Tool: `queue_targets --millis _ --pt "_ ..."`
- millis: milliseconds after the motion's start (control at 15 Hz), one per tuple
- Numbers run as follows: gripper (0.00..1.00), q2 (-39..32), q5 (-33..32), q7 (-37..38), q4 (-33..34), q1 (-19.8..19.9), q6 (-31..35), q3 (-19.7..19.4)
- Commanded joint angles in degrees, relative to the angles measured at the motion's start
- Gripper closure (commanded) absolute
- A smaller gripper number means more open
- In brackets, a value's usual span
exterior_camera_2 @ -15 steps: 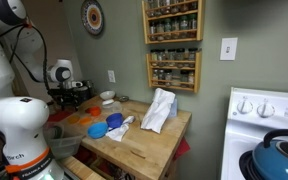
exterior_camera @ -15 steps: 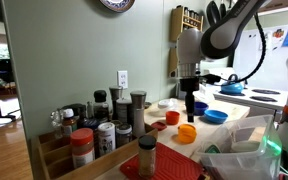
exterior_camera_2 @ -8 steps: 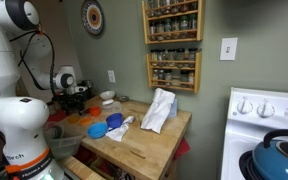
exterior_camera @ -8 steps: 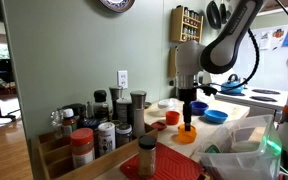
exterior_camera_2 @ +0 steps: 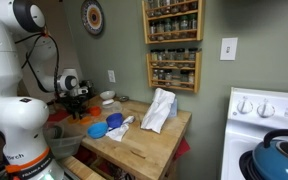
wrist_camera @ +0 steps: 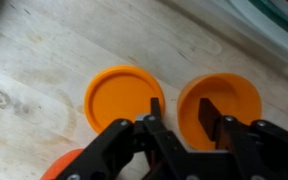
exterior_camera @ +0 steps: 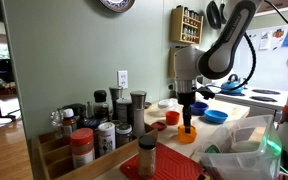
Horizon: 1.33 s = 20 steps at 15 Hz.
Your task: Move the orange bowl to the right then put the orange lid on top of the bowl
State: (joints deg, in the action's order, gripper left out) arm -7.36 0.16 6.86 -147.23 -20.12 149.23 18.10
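Orange bowl (wrist_camera: 231, 100) sits on wooden counter (wrist_camera: 44, 70), orange lid (wrist_camera: 124, 97) just beside it, left. Gripper (wrist_camera: 181, 110) low over bowl: 2 fingers (wrist_camera: 156, 108) part-spread, straddling bowl's left rim; contact unclear.

Premises: a domestic kitchen. The gripper (exterior_camera: 188, 124) hangs over a butcher-block counter (exterior_camera_2: 149, 150). Spice racks (exterior_camera_2: 174, 70), stocked with small containers, are mounted on the wall well away from the gripper, past the counter. A white stove (exterior_camera_2: 267, 110) with knobs stands beyond the counter end farthest from the gripper, with a blue kettle (exterior_camera_2: 281, 155) on it. Jars (exterior_camera: 104, 128) crowd the counter near the gripper. Blue bowls (exterior_camera: 215, 116) sit just beside it. A clock (exterior_camera_2: 92, 17) hangs on the wall above it.
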Motion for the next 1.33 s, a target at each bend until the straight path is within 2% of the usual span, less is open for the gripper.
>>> queue_targets --millis 0,133,600,800,1000,1267 --pt "0.86 -0.66 -0.96 0.41 0.72 0.12 0.50 -0.05" --pt "0.99 0.97 1.01 -1.99 0.77 0.62 -0.37 0.48" --pt "0.99 10.45 1.43 -7.20 0.08 2.58 -8.96 -0.66" --pt "0.99 14.21 -2.43 -2.96 -0.79 4.79 -15.96 -2.77" --pt "0.99 15.24 -6.11 2.53 -0.78 7.69 -20.09 -4.54" --pt "0.99 12.30 -5.56 7.52 -0.78 10.08 -17.42 -6.07"
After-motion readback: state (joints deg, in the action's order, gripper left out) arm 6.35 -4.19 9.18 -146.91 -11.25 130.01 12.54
